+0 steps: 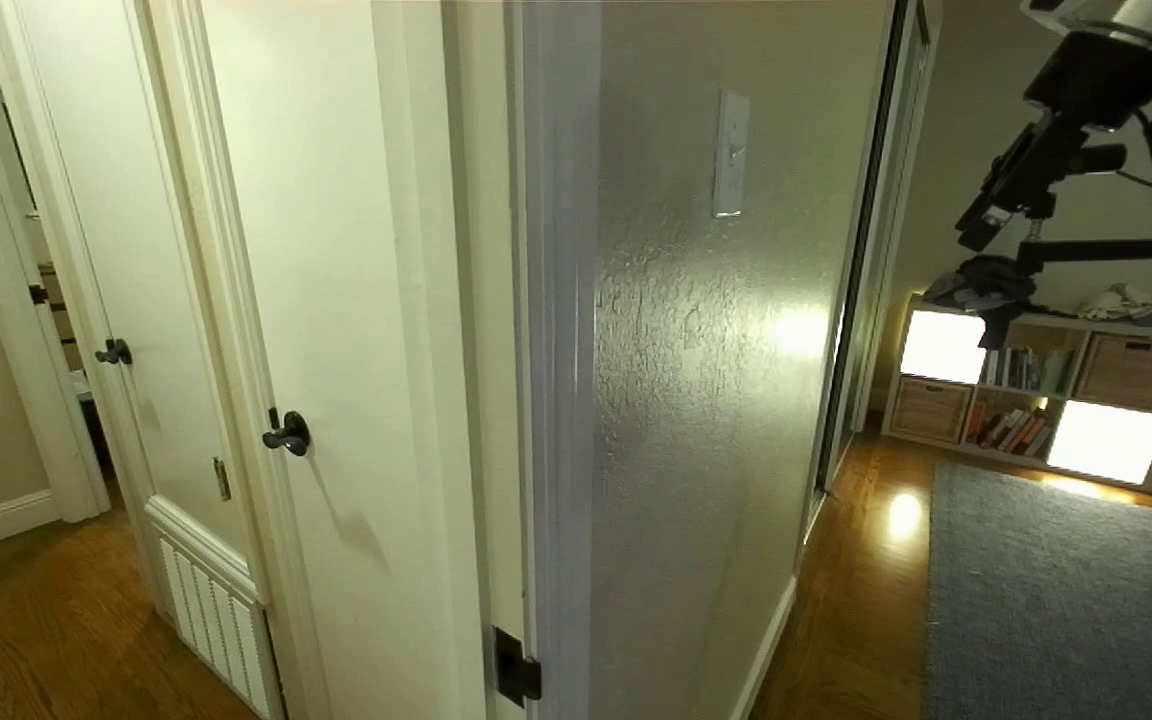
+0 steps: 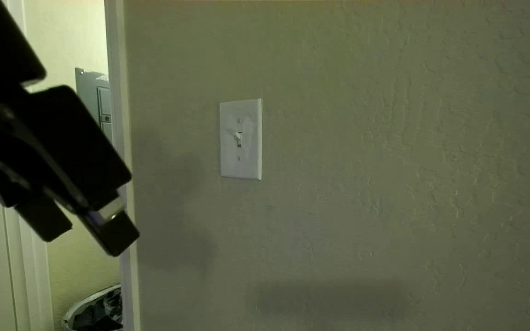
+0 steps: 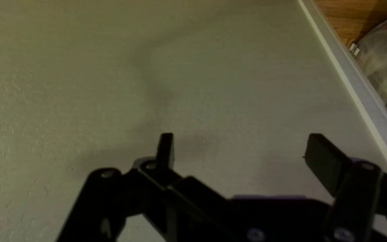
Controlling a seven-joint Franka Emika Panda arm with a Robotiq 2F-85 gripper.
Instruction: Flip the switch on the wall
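The switch is a white upright plate with a small lever, on the wall in both exterior views [image 1: 731, 155] [image 2: 246, 161]. The lever appears tilted upward. The wall is grey and bumpy [image 1: 696, 400] [image 2: 384, 184], and fills most of the wrist view [image 3: 79, 84]. My black gripper [image 1: 981, 232] is at the upper right of an exterior view, apart from the wall. In an exterior view it [image 2: 83, 234] is left of the switch and tilted downward. In the wrist view my gripper [image 3: 240, 148] has its fingers wide apart with nothing between them. The switch is out of the wrist view.
White doors [image 1: 306, 250] with dark knobs [image 1: 288, 433] lie around the wall's corner. A black clamp arm [image 1: 1101, 252] is below my gripper. A shelf [image 1: 1021, 392] and grey rug [image 1: 1056, 600] are behind. A lined bin [image 2: 92, 310] stands past the door trim [image 2: 129, 257].
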